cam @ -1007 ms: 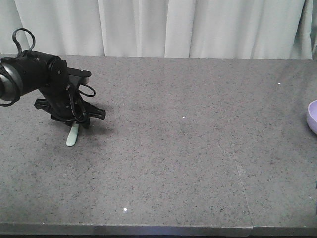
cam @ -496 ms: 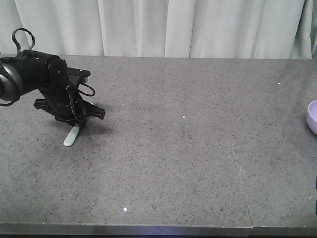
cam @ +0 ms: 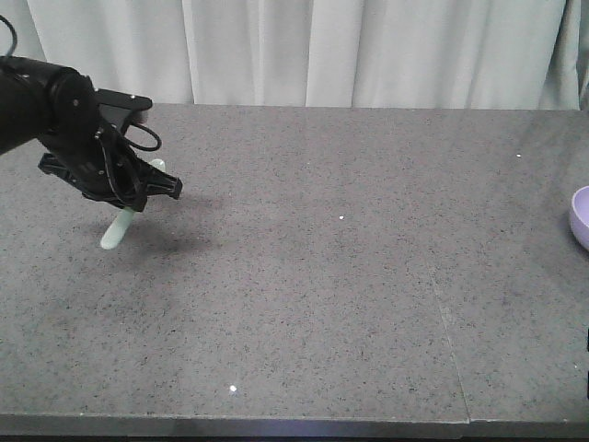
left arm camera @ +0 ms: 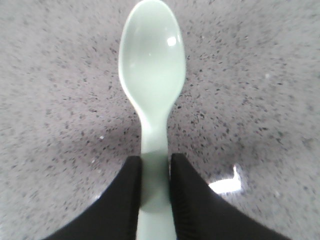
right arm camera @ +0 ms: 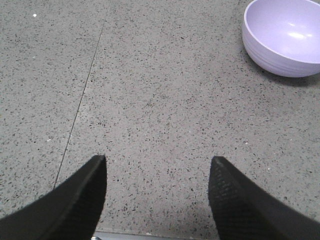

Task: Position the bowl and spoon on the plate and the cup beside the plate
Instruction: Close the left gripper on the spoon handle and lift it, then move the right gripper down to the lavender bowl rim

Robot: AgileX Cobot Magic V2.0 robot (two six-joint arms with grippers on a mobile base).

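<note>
- The left jaws are pinching the slim handle of the small pale mint-green plastic spoon (left arm camera: 152, 75), one black pad on each side. The scoop is pointing away from the wrist, hollow side up toward the camera.
- The black left arm (cam: 64, 129) is carrying the spoon tilted downward over the grey speckled table (cam: 350, 276). The spoon's shadow is lying apart from it, so I judge it is hanging clear of the surface.
- Gripping by the handle is probably leaving the scoop free for setting down.
- The spoon is sitting across the table from the round matte lavender bowl (cam: 581, 216), well apart from it.
- The right jaws are standing spread, gripping nothing, over bare table near the bowl. They are likely poised to take it.
- The plate and the cup are not showing in any view, so the spoon's destination is not yet locatable.
</note>
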